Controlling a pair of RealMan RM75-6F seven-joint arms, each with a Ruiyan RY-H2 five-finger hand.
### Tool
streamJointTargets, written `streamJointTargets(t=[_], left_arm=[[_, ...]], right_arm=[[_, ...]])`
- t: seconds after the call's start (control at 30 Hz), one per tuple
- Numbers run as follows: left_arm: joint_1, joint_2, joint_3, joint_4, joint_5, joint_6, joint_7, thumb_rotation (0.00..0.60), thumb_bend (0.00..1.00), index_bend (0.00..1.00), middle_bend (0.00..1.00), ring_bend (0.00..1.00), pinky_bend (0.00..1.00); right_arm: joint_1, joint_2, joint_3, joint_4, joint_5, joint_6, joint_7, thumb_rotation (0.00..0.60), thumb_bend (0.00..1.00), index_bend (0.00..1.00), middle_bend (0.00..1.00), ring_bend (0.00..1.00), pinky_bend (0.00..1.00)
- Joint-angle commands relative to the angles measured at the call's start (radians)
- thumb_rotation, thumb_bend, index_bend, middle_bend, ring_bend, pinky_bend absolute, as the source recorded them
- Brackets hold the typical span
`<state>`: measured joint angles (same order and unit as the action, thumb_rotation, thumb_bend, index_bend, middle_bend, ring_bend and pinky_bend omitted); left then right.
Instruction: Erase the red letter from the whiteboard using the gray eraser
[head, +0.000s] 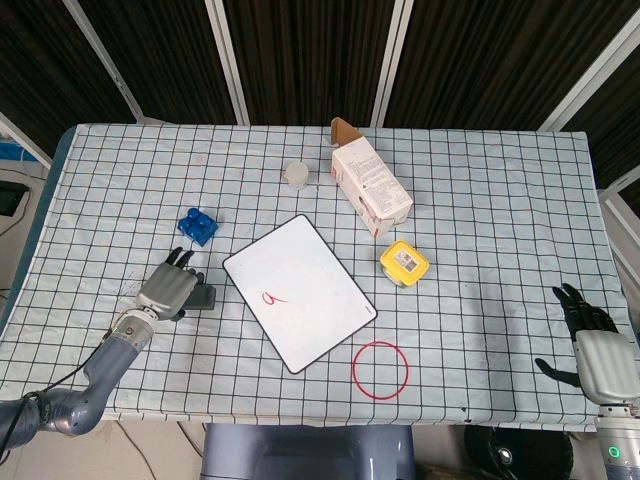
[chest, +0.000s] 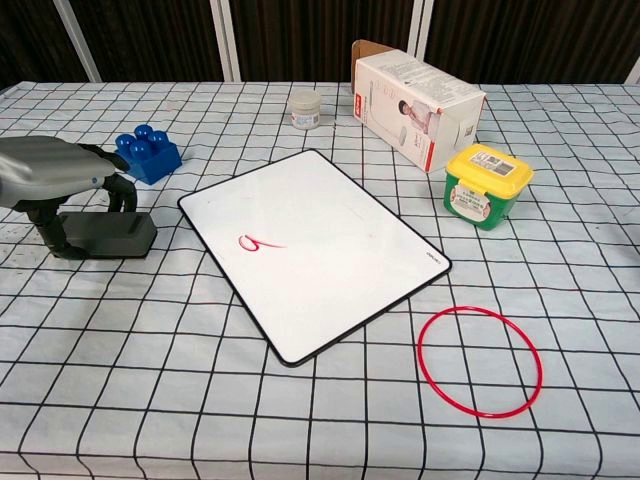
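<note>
Left of the whiteboard (head: 298, 292): gray eraser (chest: 105, 236) on bench, left hand (head: 168, 290) cupped over it, grip unconfirmed; red letter (head: 270, 297) intact, erasing not begun.

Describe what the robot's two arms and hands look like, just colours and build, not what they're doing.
The left hand has a silver-grey metallic back with black fingers, joined at a pale wrist collar to a rounded blue-grey forearm. A thin dark cable runs beside that arm. The right hand matches it: silver-grey shell with black fingers, above a light wrist section carrying a small green light.
</note>
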<state>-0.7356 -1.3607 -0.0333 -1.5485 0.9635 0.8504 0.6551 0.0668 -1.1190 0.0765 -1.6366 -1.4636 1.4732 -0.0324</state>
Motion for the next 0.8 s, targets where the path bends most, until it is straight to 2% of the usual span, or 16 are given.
streamJointTargets(t=[0.03, 0.47, 0.8], left_arm=[[-0.001, 0.001, 0.002, 0.001, 0.001, 0.002, -0.002, 0.600, 0.19, 0.39, 0.40, 0.00, 0.00], [-0.008, 0.016, 0.003, -0.014, 0.012, 0.027, -0.013, 0.600, 0.28, 0.43, 0.44, 0.00, 0.00], [-0.041, 0.084, -0.060, -0.142, 0.061, 0.072, -0.032, 0.600, 0.28, 0.43, 0.44, 0.00, 0.00]], right_arm=[[0.000, 0.000, 0.001, 0.000, 0.001, 0.000, 0.001, 0.600, 0.05, 0.08, 0.08, 0.19, 0.21], [0.001, 0.002, 0.001, -0.004, 0.003, -0.003, 0.001, 0.600, 0.05, 0.08, 0.08, 0.19, 0.21], [0.000, 0.002, 0.001, -0.006, 0.004, -0.002, 0.000, 0.600, 0.05, 0.08, 0.08, 0.19, 0.21]])
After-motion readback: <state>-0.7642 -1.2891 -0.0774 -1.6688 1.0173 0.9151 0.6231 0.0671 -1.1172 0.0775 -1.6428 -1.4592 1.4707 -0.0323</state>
